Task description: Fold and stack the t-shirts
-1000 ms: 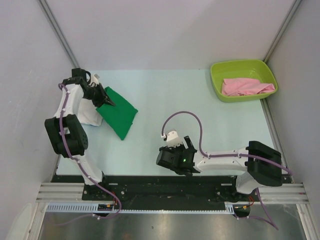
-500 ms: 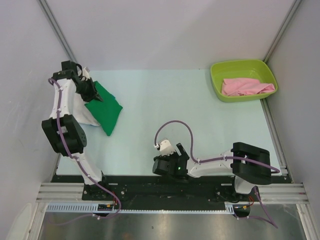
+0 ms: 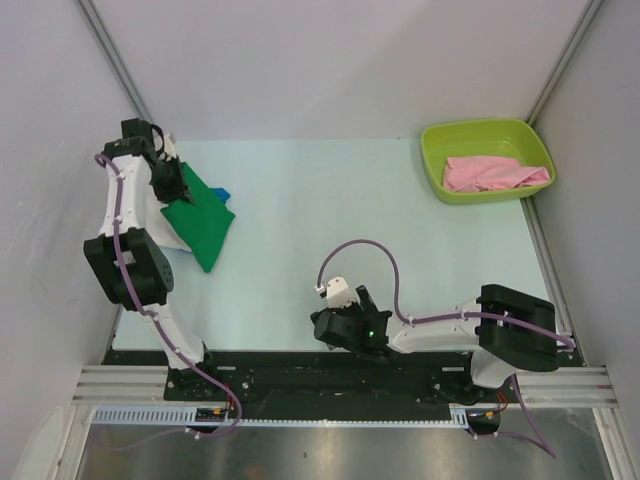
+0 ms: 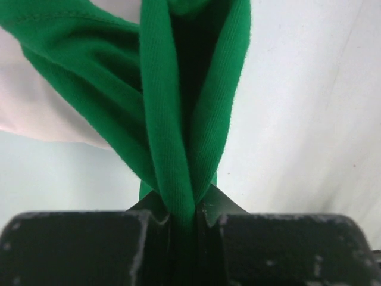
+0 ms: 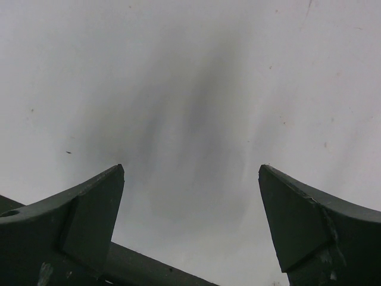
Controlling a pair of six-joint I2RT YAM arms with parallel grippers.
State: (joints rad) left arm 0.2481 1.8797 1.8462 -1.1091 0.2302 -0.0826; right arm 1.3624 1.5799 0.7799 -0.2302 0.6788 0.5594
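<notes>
while the left gripper (image 4: 184, 221) is closed on a thin bunch of the green t-shirt (image 3: 203, 222) near the far left corner, the fold could open, or perhaps drag the white t-shirt (image 4: 47, 107) below; the right gripper (image 5: 190, 173) gapes empty.

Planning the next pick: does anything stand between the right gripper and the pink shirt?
Only the wall of the lime-green tub, which the pink shirt lies in. Nothing else shows; the right gripper is open.
</notes>
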